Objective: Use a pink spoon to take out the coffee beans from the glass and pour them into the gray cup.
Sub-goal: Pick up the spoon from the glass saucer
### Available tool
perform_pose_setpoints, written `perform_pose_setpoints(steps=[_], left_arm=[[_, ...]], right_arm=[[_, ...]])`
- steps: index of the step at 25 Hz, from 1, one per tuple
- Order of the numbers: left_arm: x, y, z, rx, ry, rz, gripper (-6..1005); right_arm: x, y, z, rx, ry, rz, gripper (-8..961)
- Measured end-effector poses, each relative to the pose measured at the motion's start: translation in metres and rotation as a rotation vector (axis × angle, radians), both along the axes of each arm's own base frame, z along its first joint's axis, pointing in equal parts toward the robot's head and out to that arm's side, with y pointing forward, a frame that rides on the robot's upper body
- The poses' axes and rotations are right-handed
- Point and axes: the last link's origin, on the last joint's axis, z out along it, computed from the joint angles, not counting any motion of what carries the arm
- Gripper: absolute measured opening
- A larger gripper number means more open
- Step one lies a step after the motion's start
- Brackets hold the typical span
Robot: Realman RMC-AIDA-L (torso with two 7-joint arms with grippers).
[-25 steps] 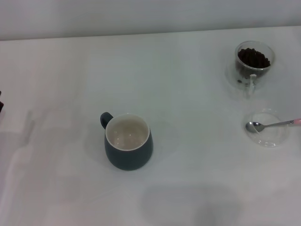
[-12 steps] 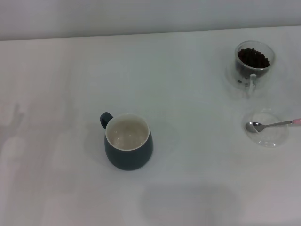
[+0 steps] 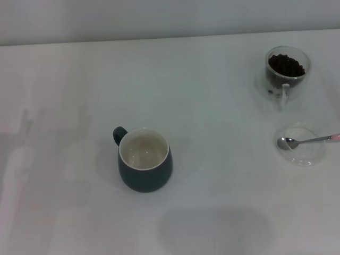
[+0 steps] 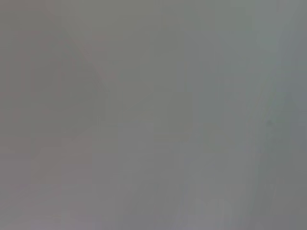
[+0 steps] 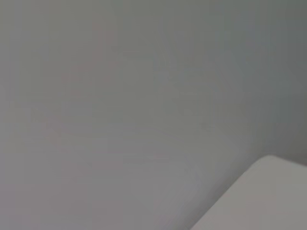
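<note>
Pink spoon (image 3: 308,141) lies far right on the table (image 3: 212,95) in the head view, metal bowl resting in a flat clear dish (image 3: 302,145), pink handle tip running off the right edge of the view. Nothing holds it.

Head view, containers: glass (image 3: 287,74) stands upright at the far right, w/ coffee beans (image 3: 287,65) heaped in it nearly to the rim; its little clear handle points toward the near side. The dish sits just nearer than the glass, apart from it, holding only the spoon's bowl. Gray cup (image 3: 144,159) stands upright near the middle, well apart from glass and dish, handle pointing far-left; cream inside, no beans visible in it.

Head view, room: the table's far edge runs across the top against a pale wall. Wide bare surface btwn cup and glass, also left of the cup and along the near side. Faint soft shadows lie on the left part and near the bottom centre. Glass and dish sit close to the right edge of the view.

Head view, arms: neither arm nor gripper shows, so can't tell whether fingers are spread or pressed together.

Left wrist view: plain grey blur only, no fingers, no objects.

Right wrist view: grey blur w/ a paler patch in one corner; can't tell what it is. No fingers seen.
</note>
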Motion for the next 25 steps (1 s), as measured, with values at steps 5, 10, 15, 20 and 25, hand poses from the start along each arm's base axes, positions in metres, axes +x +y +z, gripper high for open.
perform_pose_setpoints(steps=[5, 10, 15, 20, 25], left_arm=[[0.004, 0.005, 0.0, -0.002, -0.002, -0.013, 892], [0.011, 0.014, -0.001, -0.008, 0.002, -0.03, 892], [0.016, 0.025, -0.003, -0.025, 0.012, -0.036, 893], [0.02, 0.031, -0.003, -0.03, 0.016, -0.045, 893], [0.022, 0.035, -0.003, -0.028, 0.012, -0.04, 892]], right_arm=[[-0.006, -0.012, -0.001, -0.037, 0.054, 0.065, 859], [-0.009, -0.018, -0.008, -0.125, 0.071, 0.103, 859], [-0.012, -0.016, -0.02, -0.236, 0.047, 0.124, 859], [-0.015, -0.02, -0.027, -0.285, 0.047, 0.147, 859], [-0.021, -0.027, -0.032, -0.34, 0.062, 0.192, 859]])
